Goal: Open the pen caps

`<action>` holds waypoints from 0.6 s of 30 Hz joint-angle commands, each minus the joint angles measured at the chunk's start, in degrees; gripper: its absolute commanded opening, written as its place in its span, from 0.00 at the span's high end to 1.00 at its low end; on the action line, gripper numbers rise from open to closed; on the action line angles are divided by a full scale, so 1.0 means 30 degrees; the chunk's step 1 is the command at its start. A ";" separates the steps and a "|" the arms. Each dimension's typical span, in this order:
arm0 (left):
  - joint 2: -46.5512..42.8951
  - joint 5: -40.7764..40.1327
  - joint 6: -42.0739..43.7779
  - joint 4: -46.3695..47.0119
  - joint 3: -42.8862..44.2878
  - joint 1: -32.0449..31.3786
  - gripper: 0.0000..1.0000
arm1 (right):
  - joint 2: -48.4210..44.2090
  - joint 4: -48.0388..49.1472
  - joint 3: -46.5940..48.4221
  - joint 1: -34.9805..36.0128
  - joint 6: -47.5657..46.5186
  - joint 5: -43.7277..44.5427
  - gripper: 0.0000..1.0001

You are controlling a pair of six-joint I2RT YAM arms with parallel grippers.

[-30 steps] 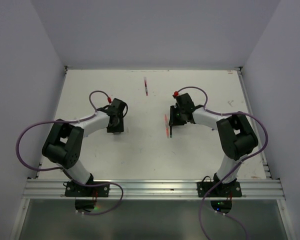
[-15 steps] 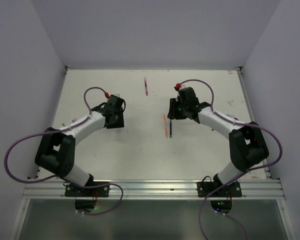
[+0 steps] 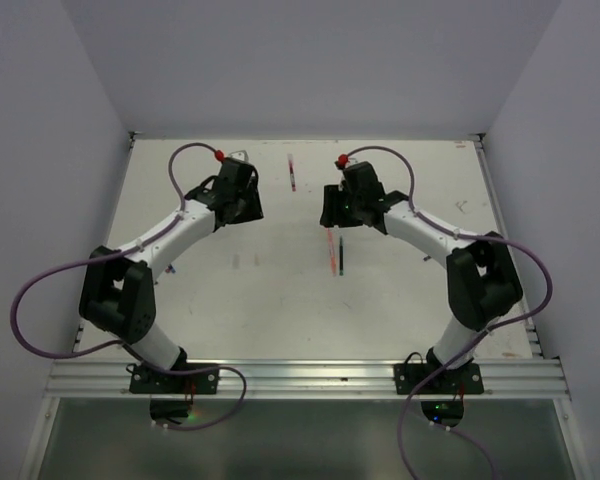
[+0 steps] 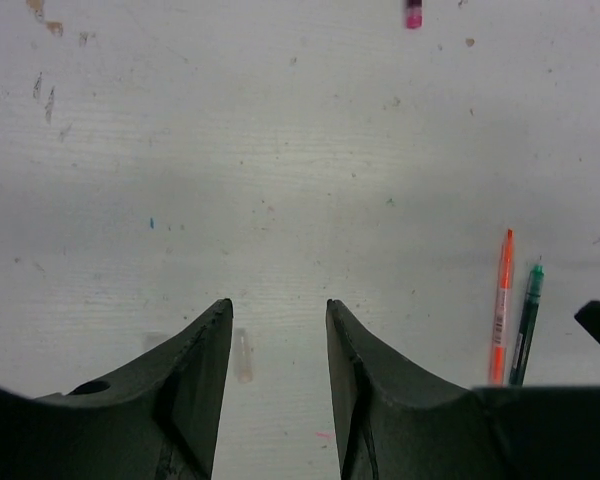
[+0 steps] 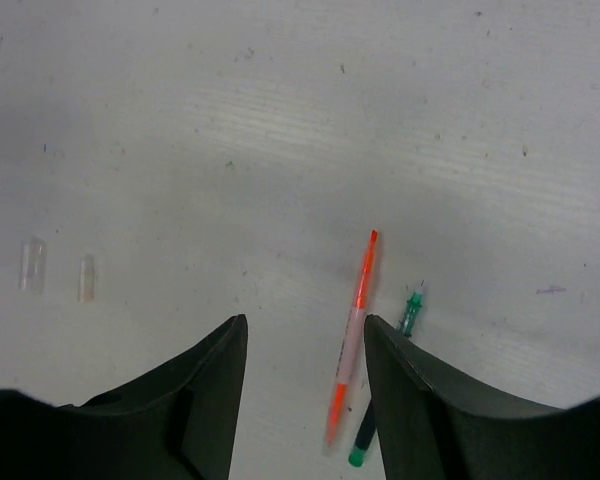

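Two small clear whitish pen caps (image 5: 32,264) (image 5: 86,278) lie loose on the white table, left of my right gripper (image 5: 305,325). One of them also shows in the left wrist view (image 4: 242,355), just inside the left finger of my left gripper (image 4: 278,310). An orange pen (image 5: 352,335) and a green pen (image 5: 410,312) lie side by side, uncapped, near my right gripper's right finger. In the top view they lie at mid-table (image 3: 332,250) (image 3: 341,256). Both grippers (image 3: 242,205) (image 3: 330,212) hang open and empty above the table.
A pink and dark pen (image 3: 292,172) lies near the far edge of the table; its end also shows in the left wrist view (image 4: 412,12). White walls enclose the table on three sides. Purple cables loop off both arms.
Both arms have stretched toward the far side of the table. The right gripper has moved off the orange and green pens, which stay where they were. Both grippers remain open.
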 commanded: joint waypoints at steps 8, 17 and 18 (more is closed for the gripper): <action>-0.5176 -0.2165 -0.1705 0.2429 -0.4264 -0.0179 0.54 | 0.8380 0.0553 0.9962 0.0618 -0.0763 0.1930 0.46; -0.6907 -0.0732 -0.1907 0.3776 -0.6170 -0.0208 0.53 | 1.4796 -0.0940 1.9074 0.0706 -0.1436 0.2164 0.47; -0.7082 -0.0673 -0.1909 0.3836 -0.6316 -0.0238 0.53 | 1.5614 -0.1173 1.9631 0.0677 -0.1495 0.2339 0.48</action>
